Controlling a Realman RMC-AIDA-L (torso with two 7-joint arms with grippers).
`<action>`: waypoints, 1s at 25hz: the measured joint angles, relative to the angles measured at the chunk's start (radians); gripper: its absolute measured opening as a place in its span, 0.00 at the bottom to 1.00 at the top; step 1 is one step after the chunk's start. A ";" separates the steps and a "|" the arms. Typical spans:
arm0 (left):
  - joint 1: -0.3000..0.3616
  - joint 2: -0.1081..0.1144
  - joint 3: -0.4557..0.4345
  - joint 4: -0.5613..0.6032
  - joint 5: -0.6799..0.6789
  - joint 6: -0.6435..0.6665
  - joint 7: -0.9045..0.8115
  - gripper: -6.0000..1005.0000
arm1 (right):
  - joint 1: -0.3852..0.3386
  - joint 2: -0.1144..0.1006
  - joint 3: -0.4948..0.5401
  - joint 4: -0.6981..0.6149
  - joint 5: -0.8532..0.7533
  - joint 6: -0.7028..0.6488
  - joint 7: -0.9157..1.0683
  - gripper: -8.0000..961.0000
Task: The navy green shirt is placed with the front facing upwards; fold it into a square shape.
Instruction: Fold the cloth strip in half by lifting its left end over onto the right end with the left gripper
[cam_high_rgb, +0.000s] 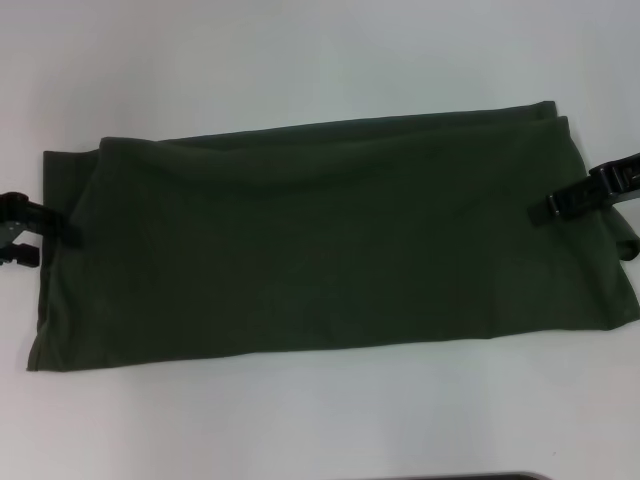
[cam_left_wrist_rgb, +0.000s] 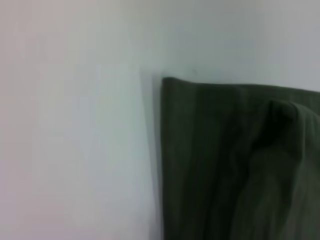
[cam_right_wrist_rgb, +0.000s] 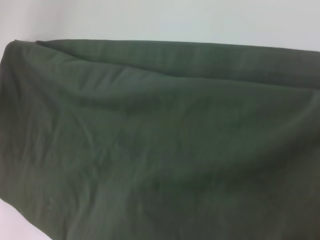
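Two grippers flanked the cloth, one at each short end, and both were open, not holding it. At the left edge of the head view, the left gripper showed one black finger lying over the cloth's edge and another lower, off the cloth, so it seemed spread around the hem, though it was not actually pinching fabric. Between the arms lay the navy green shirt, already folded into a long band with its plain side up, no lettering or collar visible, spread flat across the middle of the white table; a doubled layer showed along the far edge and the near left corner lay flat. At the right end, the right gripper reached in with its fingers open over the cloth's edge, not nipping it. Judging from this, the step in hand was folding the band across its length towards a square; doing it well would call for a firm hold through every layer, lifting just clear of the table, and carrying one end over to meet the other with edges aligned. The surface was plain, pale and smooth, and nothing of the room beyond it could be seen.
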 joint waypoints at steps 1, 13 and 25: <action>0.000 0.000 0.000 0.000 0.000 0.000 0.000 0.71 | -0.001 0.000 0.001 0.000 0.000 0.000 0.000 0.71; -0.011 -0.023 -0.068 0.136 -0.075 0.202 0.044 0.70 | -0.005 -0.005 0.004 0.002 0.000 0.000 0.003 0.71; -0.032 -0.055 0.002 -0.034 -0.089 0.057 0.082 0.70 | -0.012 -0.008 0.005 0.019 0.000 0.011 -0.002 0.71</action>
